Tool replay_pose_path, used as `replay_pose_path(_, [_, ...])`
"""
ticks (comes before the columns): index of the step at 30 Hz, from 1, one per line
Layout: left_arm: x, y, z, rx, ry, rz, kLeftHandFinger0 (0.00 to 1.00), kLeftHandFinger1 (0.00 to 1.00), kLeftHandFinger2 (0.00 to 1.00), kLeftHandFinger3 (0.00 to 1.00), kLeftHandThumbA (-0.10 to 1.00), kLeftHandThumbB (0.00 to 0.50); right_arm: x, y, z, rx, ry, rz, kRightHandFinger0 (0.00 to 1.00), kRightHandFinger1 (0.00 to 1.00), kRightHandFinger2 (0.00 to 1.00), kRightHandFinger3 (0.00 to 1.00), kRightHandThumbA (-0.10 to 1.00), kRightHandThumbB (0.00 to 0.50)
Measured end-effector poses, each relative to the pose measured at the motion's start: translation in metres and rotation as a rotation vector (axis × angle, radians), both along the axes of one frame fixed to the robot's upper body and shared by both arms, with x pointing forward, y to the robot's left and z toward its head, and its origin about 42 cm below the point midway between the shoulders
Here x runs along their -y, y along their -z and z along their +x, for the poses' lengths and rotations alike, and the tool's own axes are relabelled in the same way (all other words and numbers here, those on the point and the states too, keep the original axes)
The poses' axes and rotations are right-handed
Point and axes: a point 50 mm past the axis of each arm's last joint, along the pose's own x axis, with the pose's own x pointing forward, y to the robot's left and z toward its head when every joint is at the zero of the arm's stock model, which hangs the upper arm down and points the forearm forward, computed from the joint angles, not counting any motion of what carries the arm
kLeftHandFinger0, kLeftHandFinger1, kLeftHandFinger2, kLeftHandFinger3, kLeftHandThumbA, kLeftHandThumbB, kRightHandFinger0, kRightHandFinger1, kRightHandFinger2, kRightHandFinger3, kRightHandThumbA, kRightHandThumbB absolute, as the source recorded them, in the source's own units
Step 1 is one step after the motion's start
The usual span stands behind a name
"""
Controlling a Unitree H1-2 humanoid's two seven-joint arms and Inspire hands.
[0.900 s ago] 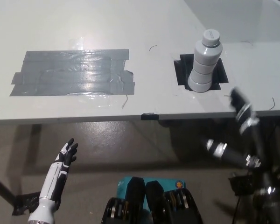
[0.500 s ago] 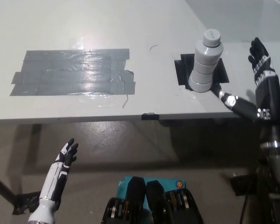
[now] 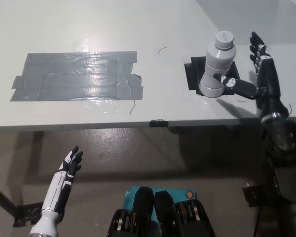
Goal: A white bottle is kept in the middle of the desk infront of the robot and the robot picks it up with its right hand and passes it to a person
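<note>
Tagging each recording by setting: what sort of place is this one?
Probably a lab or workshop test bench: a plain grey desk patched with grey duct tape, a black tape square marking the white ribbed plastic bottle, and bare concrete floor.

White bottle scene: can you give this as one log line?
phase: reaching | right robot hand: open beside white bottle | bottle: upright on desk | left robot hand: idle, low

It looks like a lab or test room: a plain grey surface (image 3: pixel 153 29) patched with strips of grey tape (image 3: pixel 76 76) and a black tape square (image 3: pixel 195 74), above a bare brown floor (image 3: pixel 138 158).
</note>
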Motion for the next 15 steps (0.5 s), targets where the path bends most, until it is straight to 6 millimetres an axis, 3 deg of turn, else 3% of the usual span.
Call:
replay_pose_path(7, [0.001,0.000,0.000,0.001,0.003,0.001,1.00,1.00,1.00,1.00,1.00,0.161,-0.008,0.010,0.024,-0.102,-0.007,-0.003,1.00,1.00,1.00,1.00,1.00,0.383])
replay_pose_path(15, [0.001,-0.002,0.001,0.005,0.006,0.002,1.00,1.00,1.00,1.00,1.00,0.168,-0.016,0.026,0.037,-0.175,-0.009,-0.040,1.00,1.00,1.00,1.00,1.00,0.446])
